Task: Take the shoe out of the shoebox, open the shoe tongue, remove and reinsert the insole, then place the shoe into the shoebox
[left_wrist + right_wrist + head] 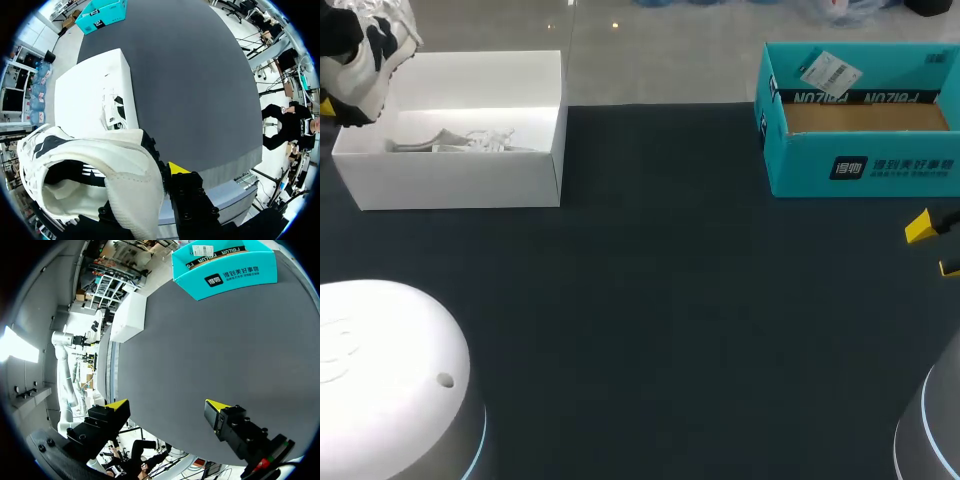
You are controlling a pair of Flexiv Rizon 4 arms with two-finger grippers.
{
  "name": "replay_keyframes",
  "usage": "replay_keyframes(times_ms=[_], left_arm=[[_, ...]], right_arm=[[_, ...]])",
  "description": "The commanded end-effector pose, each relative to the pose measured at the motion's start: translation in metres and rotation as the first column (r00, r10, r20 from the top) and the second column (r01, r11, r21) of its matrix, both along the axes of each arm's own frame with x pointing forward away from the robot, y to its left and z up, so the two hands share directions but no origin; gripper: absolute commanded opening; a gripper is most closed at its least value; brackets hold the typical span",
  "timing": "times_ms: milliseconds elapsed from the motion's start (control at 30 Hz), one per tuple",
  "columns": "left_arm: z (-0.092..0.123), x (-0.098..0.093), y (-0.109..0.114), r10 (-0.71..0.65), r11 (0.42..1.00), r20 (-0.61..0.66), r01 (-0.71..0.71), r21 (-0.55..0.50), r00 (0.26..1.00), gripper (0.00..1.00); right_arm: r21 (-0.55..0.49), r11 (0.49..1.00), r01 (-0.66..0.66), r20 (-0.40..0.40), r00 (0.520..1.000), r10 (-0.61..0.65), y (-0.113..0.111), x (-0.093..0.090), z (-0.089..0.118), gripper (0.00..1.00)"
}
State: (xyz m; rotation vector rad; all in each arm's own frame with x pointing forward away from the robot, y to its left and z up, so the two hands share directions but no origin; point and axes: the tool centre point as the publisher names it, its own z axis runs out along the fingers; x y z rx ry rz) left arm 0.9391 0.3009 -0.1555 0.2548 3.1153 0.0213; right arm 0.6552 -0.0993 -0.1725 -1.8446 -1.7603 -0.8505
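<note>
Holding the shoe (90, 170) up in the air, our left hand (161, 172) pinches its soft edge. We see only 1 yellow tip; the other is hidden behind the shoe. The shoe hangs out of the white shoebox (450, 175), by its far left corner, close to the bench (650, 300) edge. It looks like 1 more shoe (470, 140) lies inside the box. Our right hand (167, 410) is spread wide with nothing in it, near the teal box (860, 160). We think the grip is small, so the shoe could swing, slip out and fall off the bench. It could also bump the box wall and push the box away.
</note>
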Motion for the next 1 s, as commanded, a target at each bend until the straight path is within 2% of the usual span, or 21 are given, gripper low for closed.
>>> replay_keyframes(times_ms=[33, 300, 433, 633, 800, 1000], left_arm=[[0.0, 0.039, 0.019, 0.0, 1.0, -0.018, 0.0, -0.022, 1.0, 0.0], [-0.012, 0.092, 0.028, -0.013, 1.0, -0.023, 0.014, 0.027, 1.0, 0.0], [-0.017, 0.11, 0.027, -0.008, 0.999, -0.008, 0.008, 0.042, 1.0, 0.0], [-0.027, 0.137, 0.03, 0.029, 1.0, -0.004, -0.029, 0.013, 1.0, 0.0], [-0.03, 0.15, 0.033, 0.056, 0.997, -0.037, -0.057, -0.046, 0.998, 0.0], [-0.03, 0.15, 0.033, 0.056, 0.997, -0.037, -0.057, -0.046, 0.998, 0.0]], right_arm=[[0.0, 1.0, 0.003, 0.002, 1.0, -0.003, 0.0, -0.002, -0.001, 1.0], [0.0, 1.0, 0.003, 0.002, 1.0, -0.003, 0.0, -0.002, -0.001, 1.0], [0.0, 1.0, 0.003, 0.002, 1.0, -0.003, 0.0, -0.002, -0.001, 1.0], [0.0, 1.0, 0.003, 0.002, 1.0, -0.003, 0.0, -0.002, -0.001, 1.0], [0.0, 1.0, 0.003, 0.002, 1.0, -0.003, 0.0, -0.002, -0.001, 1.0], [0.0, 1.0, 0.003, 0.002, 1.0, -0.003, 0.0, -0.002, -0.001, 1.0]])
